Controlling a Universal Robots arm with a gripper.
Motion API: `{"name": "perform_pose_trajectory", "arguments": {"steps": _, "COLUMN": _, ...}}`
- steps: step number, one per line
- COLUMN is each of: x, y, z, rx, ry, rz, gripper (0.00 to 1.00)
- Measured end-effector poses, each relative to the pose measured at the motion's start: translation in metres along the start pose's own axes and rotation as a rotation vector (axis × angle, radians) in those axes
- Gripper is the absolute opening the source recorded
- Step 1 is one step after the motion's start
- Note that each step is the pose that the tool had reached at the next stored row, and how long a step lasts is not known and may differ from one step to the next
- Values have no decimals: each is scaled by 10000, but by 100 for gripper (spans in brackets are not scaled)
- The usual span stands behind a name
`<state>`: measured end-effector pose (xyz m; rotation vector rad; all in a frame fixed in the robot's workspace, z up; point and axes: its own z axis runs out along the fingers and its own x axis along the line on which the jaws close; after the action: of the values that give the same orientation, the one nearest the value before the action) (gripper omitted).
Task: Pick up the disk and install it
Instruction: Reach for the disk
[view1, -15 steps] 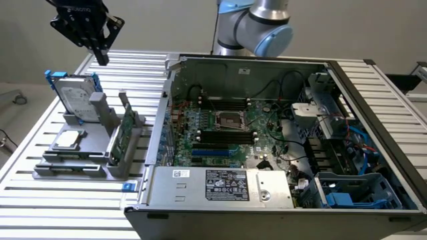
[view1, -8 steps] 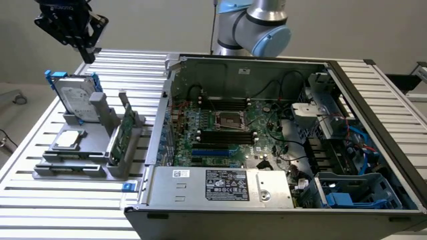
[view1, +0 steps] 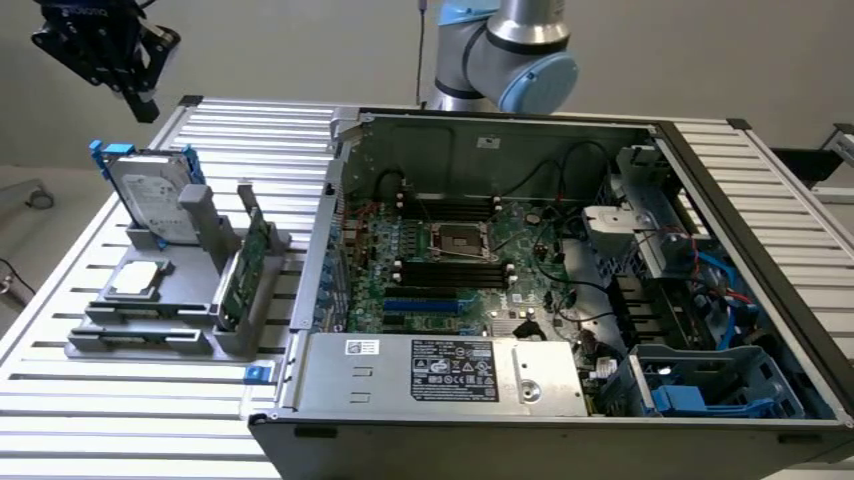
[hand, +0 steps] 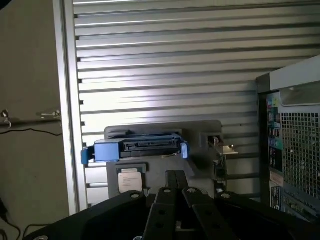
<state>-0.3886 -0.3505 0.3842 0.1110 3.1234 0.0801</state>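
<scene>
Open computer case (view1: 481, 150) on slatted table (view1: 94, 420): nothing installed yet. Grey rack (view1: 147, 340) beside case holds disk (view1: 150, 195), upright, untouched. Gripper (view1: 139, 102) hovers above disk, well apart, seemingly clenched, empty. Pickup and install both left.

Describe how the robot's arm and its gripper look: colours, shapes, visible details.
The silver-grey tubular metal arm is made of rounded segments, with glossy light-blue caps on its joints. The matte black, angular gripper narrows toward its tip. In the wrist view its broad black body has flat, slanted plates dotted with small round silver screw heads.
</scene>
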Motion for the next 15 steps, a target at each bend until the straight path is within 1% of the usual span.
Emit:
{"name": "perform_pose_trajectory", "arguments": {"steps": 10, "x": 456, "y": 51, "z": 13, "rx": 8, "ry": 113, "rz": 5, "gripper": 11}}
{"name": "perform_pose_trajectory", "arguments": {"steps": 11, "x": 487, "y": 54, "z": 14, "rx": 11, "ry": 143, "rz": 6, "gripper": 11}}
{"name": "perform_pose_trajectory", "arguments": {"steps": 12, "x": 496, "y": 53, "z": 15, "rx": 12, "ry": 193, "rz": -4, "gripper": 11}}
{"name": "perform_pose_trajectory", "arguments": {"steps": 13, "x": 496, "y": 53, "z": 15, "rx": 14, "ry": 206, "rz": -4, "gripper": 11}}
{"name": "perform_pose_trajectory", "arguments": {"steps": 15, "x": 497, "y": 53, "z": 14, "rx": 15, "ry": 208, "rz": -4, "gripper": 11}}
